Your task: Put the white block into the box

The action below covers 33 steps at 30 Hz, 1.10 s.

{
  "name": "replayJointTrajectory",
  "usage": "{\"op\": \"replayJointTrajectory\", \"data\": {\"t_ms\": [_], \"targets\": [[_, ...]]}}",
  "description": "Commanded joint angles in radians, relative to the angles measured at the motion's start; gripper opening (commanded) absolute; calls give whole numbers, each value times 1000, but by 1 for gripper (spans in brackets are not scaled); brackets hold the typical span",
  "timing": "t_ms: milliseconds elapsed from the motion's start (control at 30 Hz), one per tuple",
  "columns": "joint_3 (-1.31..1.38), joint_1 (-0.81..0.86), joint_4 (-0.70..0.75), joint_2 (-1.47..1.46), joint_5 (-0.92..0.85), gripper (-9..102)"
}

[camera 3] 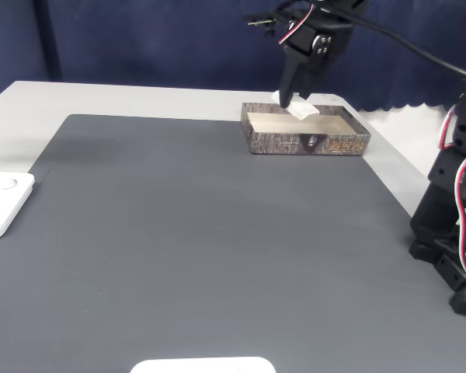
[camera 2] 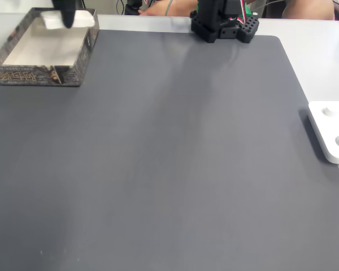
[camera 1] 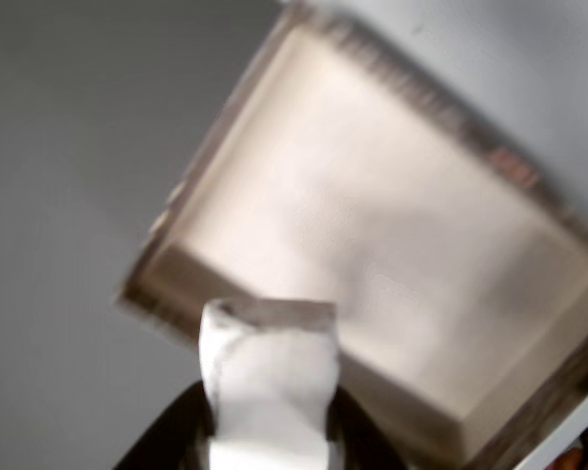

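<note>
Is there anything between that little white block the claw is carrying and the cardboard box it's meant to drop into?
Nothing visible. The gripper holds the small white foam-like block directly above the open tan cardboard box, whose beige floor looks bare.

Box [camera 3: 307,136] at mat [camera 3: 202,249] far corner; white block [camera 3: 297,108] above box, in gripper [camera 3: 289,99].

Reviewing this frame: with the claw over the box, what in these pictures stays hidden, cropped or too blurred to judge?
- Other view: motion blur smears the box; the white block's lower part is cut by the bottom edge.
- A fixed view: the claw is cropped by the top edge, so its grip is unclear.
- Another fixed view: whether the white block touches the box rim is too small to tell.
- White device: cropped at the right edge.
</note>
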State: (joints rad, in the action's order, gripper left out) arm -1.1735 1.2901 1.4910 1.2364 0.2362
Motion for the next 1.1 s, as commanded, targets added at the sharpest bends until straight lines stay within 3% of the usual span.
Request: {"op": "replayJointTrajectory", "data": {"t_ms": [0,267,333,500,567,1067], "targets": [[183,34,5,-60,34,-2],[225,64,12,-118,147,-2],[236,67,20,-118,314,-2],[281,75,21,-117,969,-2],[293,81,28,-115,1120,-2],[293,52,11,-195,1241,-2]]}}
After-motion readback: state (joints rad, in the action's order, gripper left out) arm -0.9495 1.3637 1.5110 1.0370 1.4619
